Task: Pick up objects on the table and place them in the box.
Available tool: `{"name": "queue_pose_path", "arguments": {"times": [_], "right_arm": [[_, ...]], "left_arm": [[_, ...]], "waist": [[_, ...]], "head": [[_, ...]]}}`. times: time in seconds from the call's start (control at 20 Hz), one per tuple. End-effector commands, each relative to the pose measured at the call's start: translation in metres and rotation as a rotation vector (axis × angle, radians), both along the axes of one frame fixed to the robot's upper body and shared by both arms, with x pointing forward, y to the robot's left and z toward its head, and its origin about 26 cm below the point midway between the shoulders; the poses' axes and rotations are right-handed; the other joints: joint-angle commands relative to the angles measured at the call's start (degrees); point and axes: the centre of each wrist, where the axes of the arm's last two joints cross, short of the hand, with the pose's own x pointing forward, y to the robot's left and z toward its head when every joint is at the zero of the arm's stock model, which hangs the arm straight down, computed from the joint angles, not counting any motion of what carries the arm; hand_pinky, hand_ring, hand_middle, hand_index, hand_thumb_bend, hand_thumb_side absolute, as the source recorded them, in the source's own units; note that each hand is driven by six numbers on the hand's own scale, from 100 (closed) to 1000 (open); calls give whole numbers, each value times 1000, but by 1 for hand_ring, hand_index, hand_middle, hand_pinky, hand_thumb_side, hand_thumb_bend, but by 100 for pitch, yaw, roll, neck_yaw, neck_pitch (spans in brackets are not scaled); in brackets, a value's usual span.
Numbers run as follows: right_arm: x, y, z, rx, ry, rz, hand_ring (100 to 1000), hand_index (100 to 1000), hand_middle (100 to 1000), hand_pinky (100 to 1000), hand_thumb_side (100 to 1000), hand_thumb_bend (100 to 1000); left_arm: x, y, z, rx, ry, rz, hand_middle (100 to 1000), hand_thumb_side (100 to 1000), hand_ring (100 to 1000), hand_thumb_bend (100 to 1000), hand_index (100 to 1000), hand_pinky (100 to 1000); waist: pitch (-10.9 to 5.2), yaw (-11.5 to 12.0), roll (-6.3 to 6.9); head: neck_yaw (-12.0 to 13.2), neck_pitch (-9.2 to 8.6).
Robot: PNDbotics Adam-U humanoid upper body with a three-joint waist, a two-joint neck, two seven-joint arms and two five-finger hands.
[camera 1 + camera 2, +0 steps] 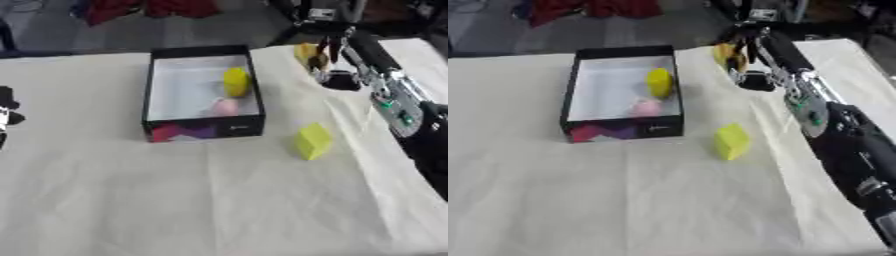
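Table edge [52, 210] — L hand [7, 112], left-eye only

Both views are pretty soft overall, nothing has crisp edges. Lighting is even and fairly bright, looks like diffuse overhead light, no harsh glare. The pale table cloth [219, 200] comes out a bit washed out, with only faint creases showing. Shadows are weak: a soft one beside the yellow block [313, 141], and some shade inside the box [203, 127] along its dark walls. The right arm [833, 130] is smeared, and the background up top is dim and mushy.
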Motion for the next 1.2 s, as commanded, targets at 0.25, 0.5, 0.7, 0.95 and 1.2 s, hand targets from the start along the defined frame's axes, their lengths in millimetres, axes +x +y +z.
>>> {"name": "queue_pose_path", "arguments": {"times": [0.25,0.5,0.7,0.95,1.2], "right_arm": [[4,34,44,24,14,140,481,123,285,721,246,100],[12,53,38,-16,89,175,503,133,306,737,214,100],[18,64,19,-74,160,197,538,280,351,750,202,100],[16,74,1,-175,217,241,629,688,491,780,203,100],[13,76,8,-262,185,231,704,861,616,800,313,100]], "left_arm": [[5,-9,16,5,-54,-42,545,773,523,354,732,629],[7,-16,18,-1,-62,-72,544,773,522,356,731,629],[8,-19,18,-4,-62,-86,544,774,522,356,731,629],[8,-18,18,-2,-59,-86,544,774,522,357,731,629],[8,-17,17,-2,-57,-82,543,774,522,357,731,629]], "waist": [[47,191,64],[86,361,101],[107,411,120],[115,386,112],[111,360,105]], "head": [[-221,-11],[-419,-11],[-535,-11],[-550,-11],[-547,-11]]}}
